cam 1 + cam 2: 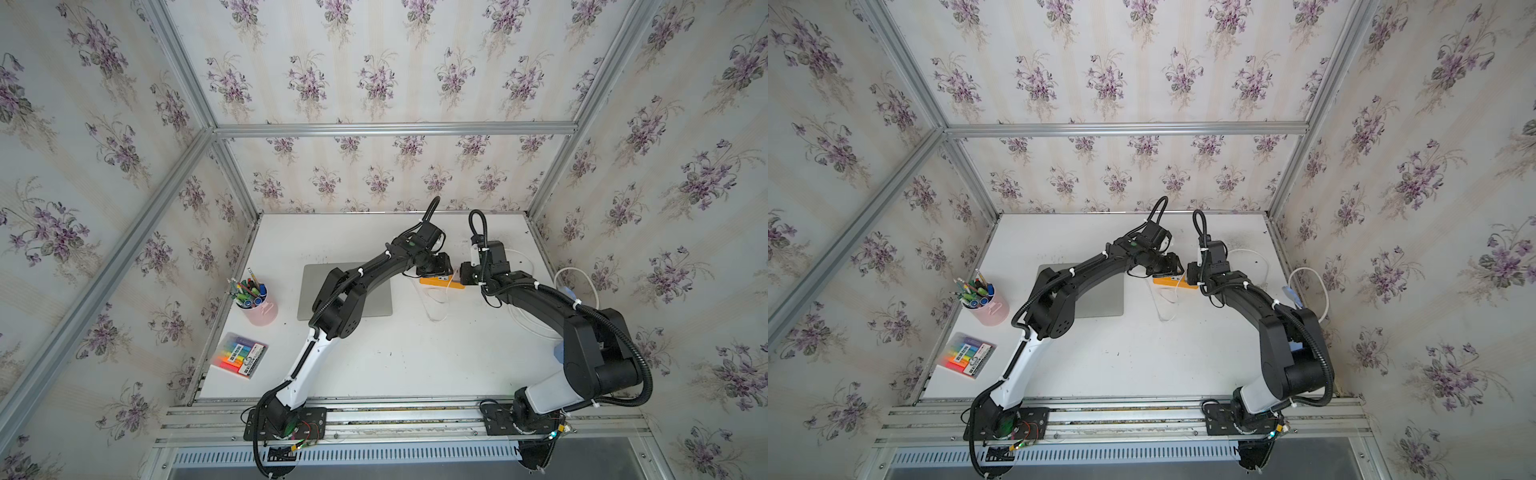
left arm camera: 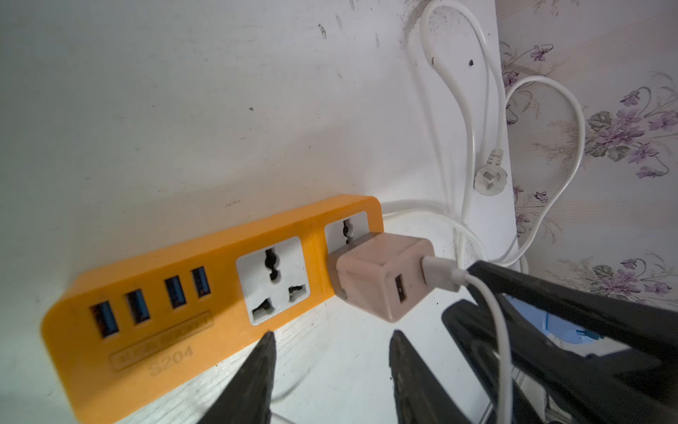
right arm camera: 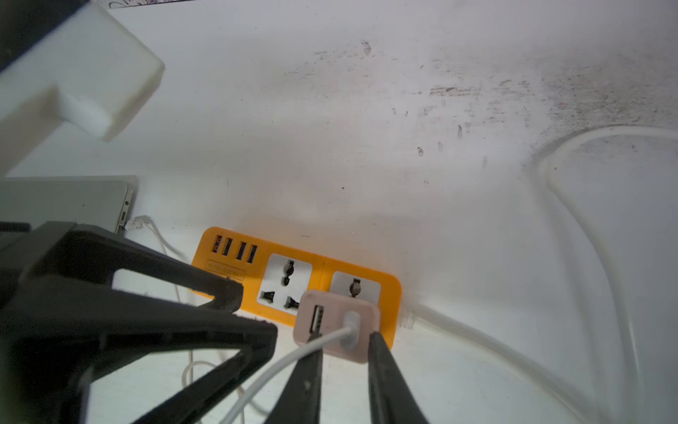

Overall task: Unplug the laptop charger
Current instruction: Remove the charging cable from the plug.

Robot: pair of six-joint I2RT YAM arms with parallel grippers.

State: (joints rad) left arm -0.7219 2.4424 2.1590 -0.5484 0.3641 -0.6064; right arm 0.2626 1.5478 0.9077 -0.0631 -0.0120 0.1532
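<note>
**Reference.** Clock directions are read in the top views, with 12 o'clock at the back wall.

**Task items.**
- The flat silver-grey rectangular laptop (image 1: pixel 376 301) lies closed on the white tabletop (image 1: pixel 415 365), partly under the left arm.
- The orange plastic power strip with white sockets (image 1: pixel 432 281) lies near the laptop at its 3 o'clock.
- The small pinkish-grey cube laptop charger (image 2: pixel 378 279) sits in the socket at the strip's 3 o'clock end. Its prongs are out of sight. In both top views the grippers hide it.
- Its thin white cable (image 2: pixel 499 330) leaves a white plug in the cube's outer face and loops over the table at the strip's 6 o'clock side.
- The cable's small connector (image 3: pixel 137 222) lies at the laptop's edge. Whether it is seated there cannot be told.

**Left gripper** (image 2: pixel 332 336). The jaws stand moderately apart with bare table between them and hold nothing. The fingertips (image 2: pixel 269 341) are just beside the strip's long edge, near the middle socket.

**Right gripper** (image 3: pixel 345 341). The jaws are narrow, with one fingertip (image 3: pixel 374 341) on each side of the cable's plug. The tips are at the cube's outer face. Whether they pinch the plug cannot be told.

**Other items.**
- A thicker white cord (image 3: pixel 477 337) leaves the strip's 3 o'clock end.
- A pink cup of pens (image 1: pixel 262 311) stands at the laptop's 9 o'clock.
- A pack of coloured highlighters (image 1: pixel 239 353) lies at the laptop's 8 o'clock.
</note>
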